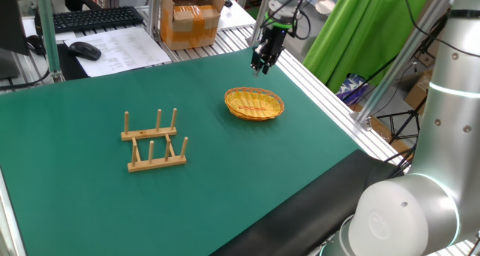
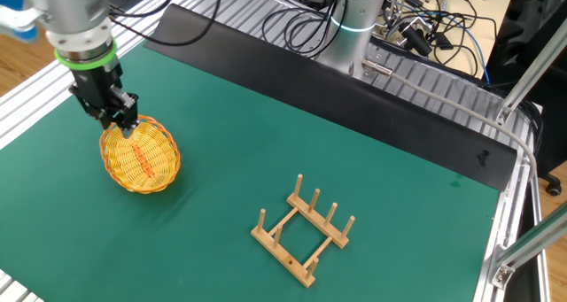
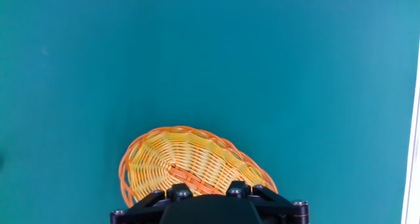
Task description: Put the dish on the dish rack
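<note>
The dish point(image 1: 255, 103) is an oval yellow-orange wicker basket with a reddish centre streak, lying flat on the green mat; it also shows in the other fixed view point(image 2: 140, 155) and at the bottom of the hand view point(image 3: 190, 161). My gripper point(image 1: 259, 68) hangs above the dish's far rim, clear of it and holding nothing; it also shows in the other fixed view point(image 2: 125, 125). Its fingers are partly open. The dish rack point(image 1: 154, 141), light wood with one rail of three pegs and one of four, stands to the left of the dish, but to its right in the other fixed view point(image 2: 304, 228).
The green mat point(image 1: 90, 203) covers the table. A cardboard box point(image 1: 192, 17), keyboard and mouse lie beyond the far edge. Aluminium frame rails point(image 1: 330, 98) run along the right side. The arm's white base point(image 1: 409, 211) stands at the near right.
</note>
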Robot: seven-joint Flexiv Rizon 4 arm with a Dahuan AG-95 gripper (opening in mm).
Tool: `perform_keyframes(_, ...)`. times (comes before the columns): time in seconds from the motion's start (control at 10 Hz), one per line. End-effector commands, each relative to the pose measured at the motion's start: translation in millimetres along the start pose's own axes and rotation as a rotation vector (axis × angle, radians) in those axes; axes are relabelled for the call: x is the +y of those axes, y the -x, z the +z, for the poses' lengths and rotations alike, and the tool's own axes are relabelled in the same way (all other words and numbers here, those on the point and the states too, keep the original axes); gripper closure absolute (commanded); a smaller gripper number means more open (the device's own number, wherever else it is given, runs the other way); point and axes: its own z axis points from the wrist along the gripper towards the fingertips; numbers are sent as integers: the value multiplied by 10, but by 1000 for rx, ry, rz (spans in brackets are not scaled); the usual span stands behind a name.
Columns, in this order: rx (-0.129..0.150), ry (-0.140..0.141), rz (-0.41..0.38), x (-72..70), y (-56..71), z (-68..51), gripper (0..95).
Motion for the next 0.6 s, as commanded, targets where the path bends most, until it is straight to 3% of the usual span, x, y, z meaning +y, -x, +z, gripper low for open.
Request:
perform_keyframes(0.1,-7,-10,-4,22,-37,-45,570)
perform_keyframes(0.5,12,-7,-5,54,-32,-61,570)
perform_keyframes(0.6,43,3,-4,54,-32,-61,570)
